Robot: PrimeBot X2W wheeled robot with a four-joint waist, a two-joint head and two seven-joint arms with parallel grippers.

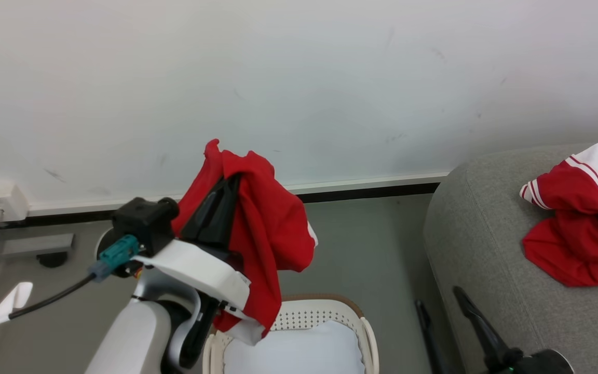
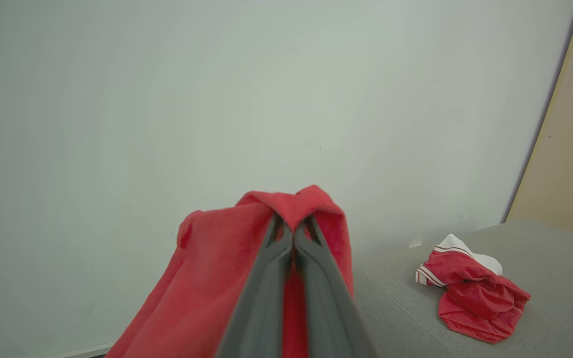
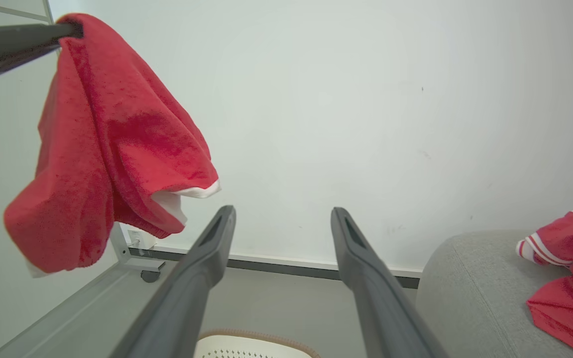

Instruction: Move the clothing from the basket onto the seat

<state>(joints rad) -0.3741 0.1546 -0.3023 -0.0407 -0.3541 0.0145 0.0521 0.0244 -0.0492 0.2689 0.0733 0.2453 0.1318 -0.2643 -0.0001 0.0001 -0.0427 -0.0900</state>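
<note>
The left tool (image 2: 291, 226) pinches a red top (image 1: 270, 228) high above the basket (image 1: 325, 314). The right tool (image 3: 282, 219) gapes wide, empty. Another red-and-white piece (image 1: 579, 234) lies on the grey seat (image 1: 475, 234).

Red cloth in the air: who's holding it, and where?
The left gripper pinches the red garment at a top fold; the right gripper holds nothing.

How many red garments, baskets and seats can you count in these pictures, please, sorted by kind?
Red garments: 2 (hanging garment gripped by the left gripper; crumpled garment lying on the seat)
Basket: 1
Seat: 1
Total: 4
</note>
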